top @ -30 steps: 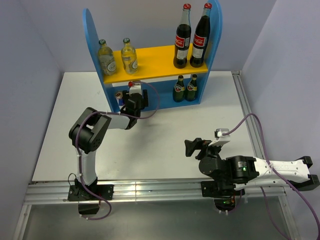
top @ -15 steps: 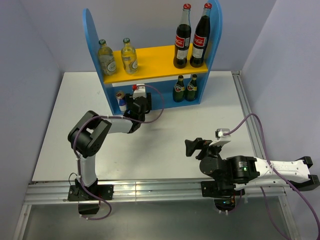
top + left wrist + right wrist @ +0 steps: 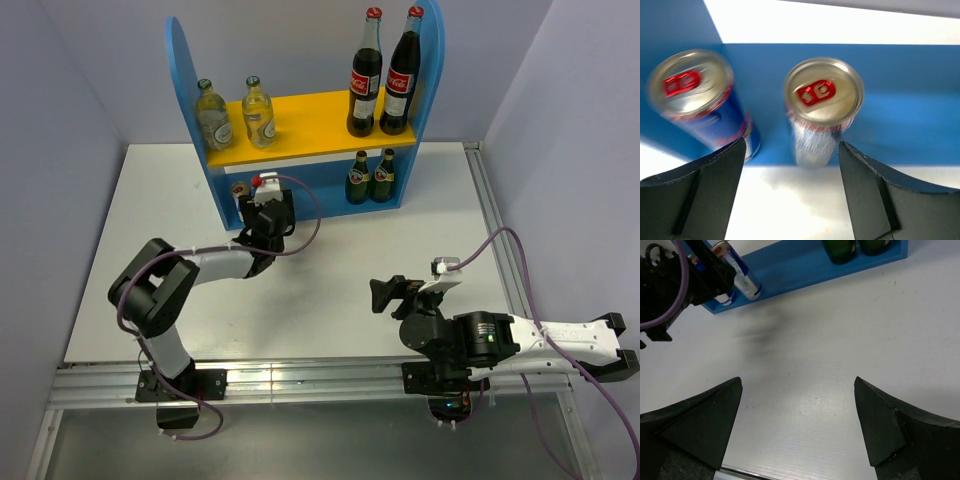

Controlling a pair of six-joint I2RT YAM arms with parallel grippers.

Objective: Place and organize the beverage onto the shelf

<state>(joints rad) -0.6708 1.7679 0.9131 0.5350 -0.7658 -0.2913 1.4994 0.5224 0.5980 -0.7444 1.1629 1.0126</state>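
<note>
Two fingers point(image 3: 715, 185) of the left gripper point(image 3: 791, 165) stand wide apart w/ nothing between them, just short of the blue base point(image 3: 910, 100) of the shelf point(image 3: 185, 80). Just past them two slim blue-silver cans sit upright on that base, one straight ahead point(image 3: 824, 95) and one off to the left point(image 3: 692, 87), near each other but not touching. From overhead the wrist hides most of both. Further right on the same btm level are two dark green bottles point(image 3: 358, 180), side by side. Up on the yellow board point(image 3: 310, 115) are two clear bottles point(image 3: 213, 118) at the left end and two tall cola bottles point(image 3: 365, 80) at the right. The right gripper point(image 3: 797, 385) hangs over bare table point(image 3: 840, 340), well apart from the shelf, fingers spread and empty. No drink shows on the table, so placing looks done, w/ each kind paired. At most, squaring up the cans and pulling the left arm clear is left. Labels: the cola bottles carry red labels w/ white script, prob. Coca-Cola, though it's too small to be sure. The can lids have red tabs and no readable text, and the labels on the clear and green bottles can't be read.
</note>
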